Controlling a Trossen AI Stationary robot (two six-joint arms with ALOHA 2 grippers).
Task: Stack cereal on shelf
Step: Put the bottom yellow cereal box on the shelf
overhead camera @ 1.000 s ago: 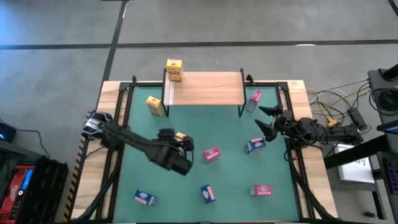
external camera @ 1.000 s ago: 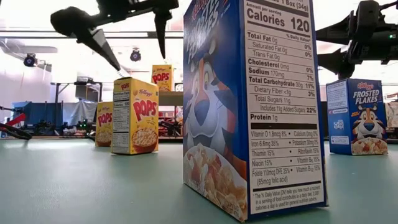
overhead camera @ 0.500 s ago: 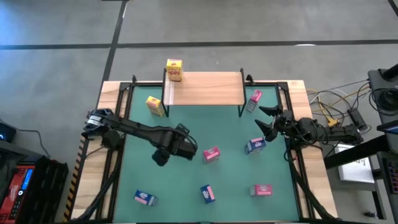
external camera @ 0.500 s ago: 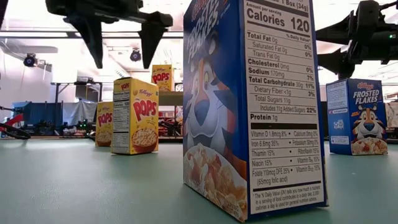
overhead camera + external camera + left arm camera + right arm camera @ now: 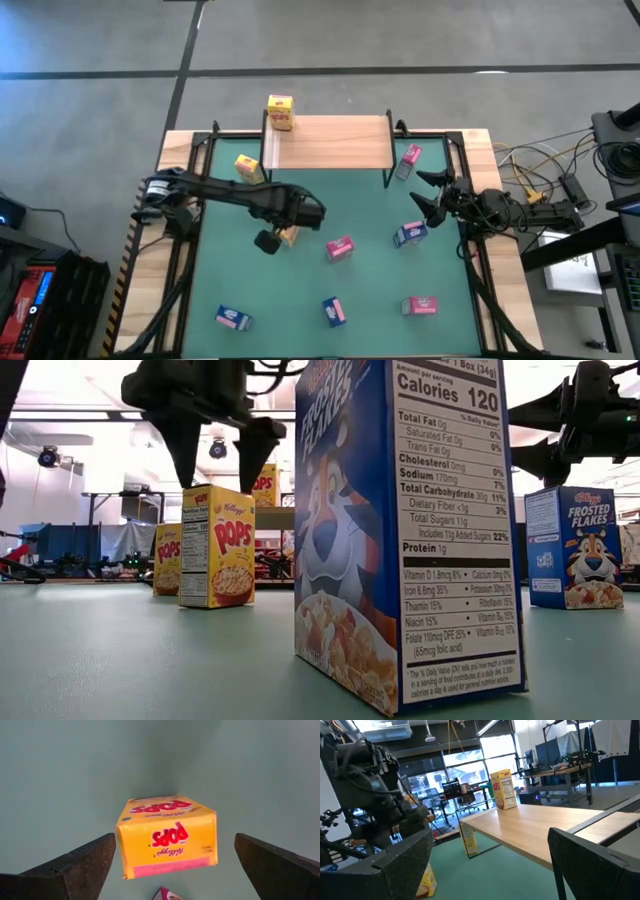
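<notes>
1. A yellow cereal box point(image 5: 289, 235) stands mid-mat, at 7 o'clock from the shelf point(image 5: 329, 141).
2. The left gripper point(image 5: 175, 865) hangs above it, fingers spread wide either side, seemingly not touching.
3. The right gripper point(image 5: 426, 196) waits at the worktop's 3 o'clock edge, fingers parted, holding nothing.

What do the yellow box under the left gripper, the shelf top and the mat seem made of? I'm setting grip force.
Yellow box: thin printed cardboard, slight sheen, folded edges. Shelf top: pale wood, visible grain, matte. Mat: smooth green sheet, probably rubber or vinyl; uncertain.
</notes>
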